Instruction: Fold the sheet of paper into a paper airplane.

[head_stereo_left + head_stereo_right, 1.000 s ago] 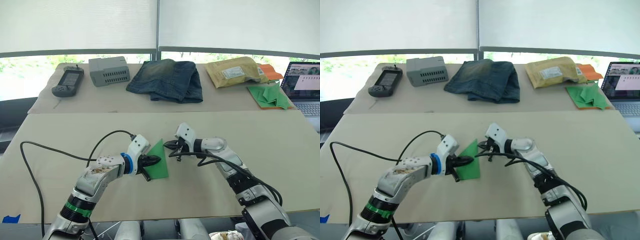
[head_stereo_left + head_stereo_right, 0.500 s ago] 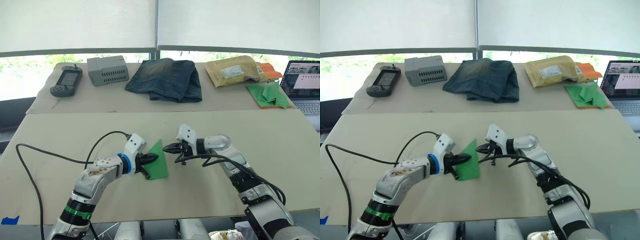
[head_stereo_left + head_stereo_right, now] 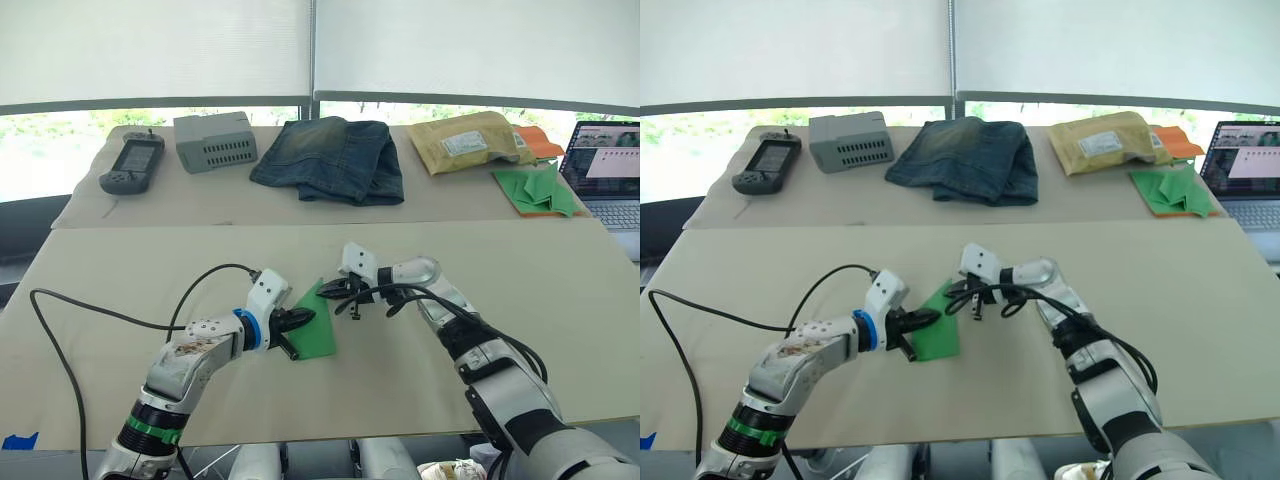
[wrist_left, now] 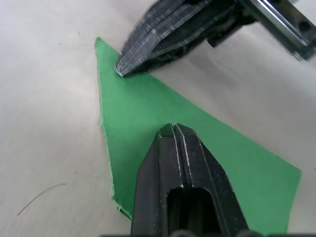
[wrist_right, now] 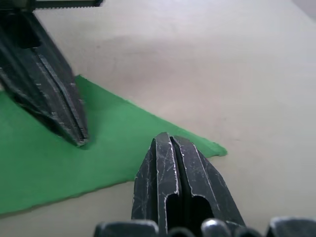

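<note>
The bright green sheet of paper (image 3: 318, 328) lies flat on the near table, folded into a pointed triangular wedge like a paper airplane. My left gripper (image 3: 309, 318) is shut, its tips pressing down on the middle of the paper (image 4: 143, 118). My right gripper (image 3: 324, 291) is shut too, and its tips touch the paper close to its pointed far corner. In the left wrist view the right gripper (image 4: 121, 70) rests on the green surface just ahead of my left gripper (image 4: 174, 129). In the right wrist view my right gripper (image 5: 169, 138) sits over the paper's corner (image 5: 197, 145).
On the far table are a heap of green paper darts on an orange sheet (image 3: 540, 190), a laptop (image 3: 608, 165), a yellow padded envelope (image 3: 470, 142), folded jeans (image 3: 330, 158), a grey box (image 3: 215, 140) and a handheld controller (image 3: 132, 165). A black cable (image 3: 100, 312) trails left.
My right gripper has moved left and now touches the paper near its point. The left gripper has stayed pressed on the paper.
</note>
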### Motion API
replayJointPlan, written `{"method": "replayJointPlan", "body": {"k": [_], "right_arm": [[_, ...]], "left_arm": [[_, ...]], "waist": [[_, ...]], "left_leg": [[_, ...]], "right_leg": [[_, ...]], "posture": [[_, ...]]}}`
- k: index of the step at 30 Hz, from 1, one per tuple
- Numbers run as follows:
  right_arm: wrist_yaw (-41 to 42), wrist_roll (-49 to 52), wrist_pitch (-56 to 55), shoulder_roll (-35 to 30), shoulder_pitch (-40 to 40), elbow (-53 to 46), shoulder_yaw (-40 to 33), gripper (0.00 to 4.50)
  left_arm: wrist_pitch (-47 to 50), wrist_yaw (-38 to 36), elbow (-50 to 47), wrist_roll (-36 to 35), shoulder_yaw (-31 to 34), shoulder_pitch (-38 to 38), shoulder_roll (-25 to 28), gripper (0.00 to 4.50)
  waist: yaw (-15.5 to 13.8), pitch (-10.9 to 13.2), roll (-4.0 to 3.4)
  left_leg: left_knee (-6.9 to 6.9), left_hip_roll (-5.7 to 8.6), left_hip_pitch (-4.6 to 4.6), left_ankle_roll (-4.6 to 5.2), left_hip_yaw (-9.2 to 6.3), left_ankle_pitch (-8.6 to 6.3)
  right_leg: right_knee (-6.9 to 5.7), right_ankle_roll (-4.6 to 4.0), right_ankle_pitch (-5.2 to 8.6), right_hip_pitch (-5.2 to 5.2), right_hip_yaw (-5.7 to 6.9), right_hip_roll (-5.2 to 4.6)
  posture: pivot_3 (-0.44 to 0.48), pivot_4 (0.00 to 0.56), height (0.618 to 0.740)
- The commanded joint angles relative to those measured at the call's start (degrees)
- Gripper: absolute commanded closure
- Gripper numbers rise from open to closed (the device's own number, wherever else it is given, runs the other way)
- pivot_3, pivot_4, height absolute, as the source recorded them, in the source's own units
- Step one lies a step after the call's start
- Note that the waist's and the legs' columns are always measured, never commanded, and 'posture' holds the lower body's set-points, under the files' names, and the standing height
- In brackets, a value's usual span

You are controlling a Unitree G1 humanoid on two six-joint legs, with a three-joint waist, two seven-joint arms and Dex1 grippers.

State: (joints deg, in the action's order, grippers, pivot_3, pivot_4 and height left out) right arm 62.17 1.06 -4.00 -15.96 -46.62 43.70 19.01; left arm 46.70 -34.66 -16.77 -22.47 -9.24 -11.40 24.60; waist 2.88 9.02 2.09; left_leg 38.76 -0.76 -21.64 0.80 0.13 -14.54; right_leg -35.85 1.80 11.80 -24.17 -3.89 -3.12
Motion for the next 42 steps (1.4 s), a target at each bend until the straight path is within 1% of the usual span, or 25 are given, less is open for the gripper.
{"method": "replayJointPlan", "body": {"k": [1, 4, 7, 12, 17, 22, 26, 28, 32, 35, 38, 42], "right_arm": [[-1.1, -1.4, -2.1, 0.6, -2.4, 6.1, -1.4, 4.5], [-2.0, -2.1, -3.9, 1.6, -4.3, 10.5, -2.0, 4.5], [-1.1, -2.2, -5.6, 2.1, -5.0, 12.6, -2.3, 4.5], [3.0, 0.1, -7.3, 2.6, -2.6, 9.0, -3.4, 4.5], [7.4, 0.5, -7.8, 0.7, 4.2, -0.6, -2.5, 4.5], [9.1, 1.2, -3.5, -1.1, 9.3, -9.4, -2.4, 4.5], [9.8, 1.2, 0.1, -3.4, 15.6, -18.2, -1.1, 4.5], [9.8, 1.7, 2.0, -4.1, 17.6, -21.6, -0.6, 4.5], [10.4, 2.6, 5.9, -6.3, 21.4, -28.7, 0.3, 4.5], [10.6, 3.1, 8.1, -7.8, 23.1, -32.6, 0.8, 4.5], [12.9, 3.6, 10.5, -10.7, 25.6, -37.1, 2.0, 4.5], [13.4, 4.1, 11.4, -12.8, 27.1, -39.1, 3.0, 4.5]], "left_arm": [[1.8, 0.7, 0.3, 0.7, -0.4, 1.5, 1.2, 4.48], [1.8, 0.9, 0.4, 0.8, -0.3, 1.2, 1.0, 4.48], [1.7, 1.0, 0.4, 0.8, -0.4, 1.0, 1.0, 4.48], [1.4, 0.8, 0.7, 0.9, -0.6, 0.8, 1.1, 4.48], [0.3, -0.2, 3.2, 1.6, -2.1, -1.9, 0.6, 4.48], [-0.1, -0.9, 4.3, 1.6, -2.5, -3.1, 0.9, 4.48], [-0.3, -1.7, 5.2, 1.8, -3.1, -3.6, 1.1, 4.48], [-0.5, -1.9, 5.5, 1.9, -3.3, -3.8, 0.9, 4.48], [-0.6, -2.2, 6.2, 2.2, -3.9, -4.5, 0.5, 4.48], [-0.8, -2.3, 6.5, 2.3, -4.1, -4.8, 0.5, 4.48], [-0.6, -2.6, 6.6, 2.0, -4.0, -4.8, 0.9, 4.48], [-0.9, -3.0, 7.0, 2.1, -3.8, -4.7, 1.3, 4.48]], "waist": [[-0.1, 0.0, 0.0], [0.0, 0.0, 0.0], [0.0, 0.0, 0.0], [-0.1, 0.0, -0.01], [-0.3, 0.0, -0.03], [-0.4, 0.0, -0.03], [-0.5, 0.0, -0.04], [-0.4, 0.0, -0.04], [-0.5, 0.0, -0.04], [-0.7, 0.0, -0.04], [-0.9, 0.0, -0.04], [-0.8, 0.0, -0.04]], "left_leg": [[0.0, 0.0, 0.0, 0.0, -0.01, 0.0], [0.0, 0.0, 0.01, 0.0, -0.01, 0.0], [0.0, 0.0, 0.02, 0.0, -0.01, 0.0], [-0.01, 0.01, 0.02, 0.0, -0.02, 0.0], [0.0, 0.03, -0.01, 0.0, -0.07, 0.0], [0.04, 0.04, 0.0, 0.0, -0.04, 0.0], [0.02, 0.04, 0.0, 0.0, -0.07, 0.0], [0.02, 0.04, 0.01, 0.0, -0.06, 0.0], [0.03, 0.03, 0.05, 0.0, -0.04, 0.0], [0.03, 0.05, 0.04, 0.0, -0.05, 0.0], [0.04, 0.06, 0.01, 0.0, -0.03, 0.0], [0.03, 0.07, 0.02, 0.0, -0.02, 0.0]], "right_leg": [[0.0, -0.02, 0.0, 0.01, 0.0, 0.0], [0.0, -0.03, 0.0, 0.02, 0.0, 0.0], [-0.01, -0.04, -0.01, 0.03, 0.0, 0.0], [-0.02, -0.04, -0.01, 0.03, 0.0, -0.01], [-0.03, -0.02, 0.0, 0.04, 0.0, -0.01], [-0.03, 0.1, 0.06, 0.05, 0.0, -0.02], [-0.03, 0.1, 0.07, 0.05, 0.01, -0.02], [-0.02, 0.32, 0.2, 0.08, 0.01, -0.02], [-0.02, 0.38, 0.24, 0.09, 0.01, -0.01], [-0.01, 0.39, 0.26, 0.09, 0.01, -0.02], [0.01, 0.4, 0.26, 0.09, 0.01, -0.03], [0.02, 0.43, 0.28, 0.09, 0.01, -0.03]], "posture": [[0.0, 0.15, 0.728], [0.0, 0.15, 0.728], [0.0, 0.15, 0.728], [0.0, 0.15, 0.728], [0.0, 0.15, 0.728], [0.0, 0.15, 0.728], [0.0, 0.15, 0.728], [0.0, 0.15, 0.728], [0.0, 0.15, 0.728], [0.0, 0.15, 0.728], [0.0, 0.15, 0.728], [0.0, 0.15, 0.728]]}}
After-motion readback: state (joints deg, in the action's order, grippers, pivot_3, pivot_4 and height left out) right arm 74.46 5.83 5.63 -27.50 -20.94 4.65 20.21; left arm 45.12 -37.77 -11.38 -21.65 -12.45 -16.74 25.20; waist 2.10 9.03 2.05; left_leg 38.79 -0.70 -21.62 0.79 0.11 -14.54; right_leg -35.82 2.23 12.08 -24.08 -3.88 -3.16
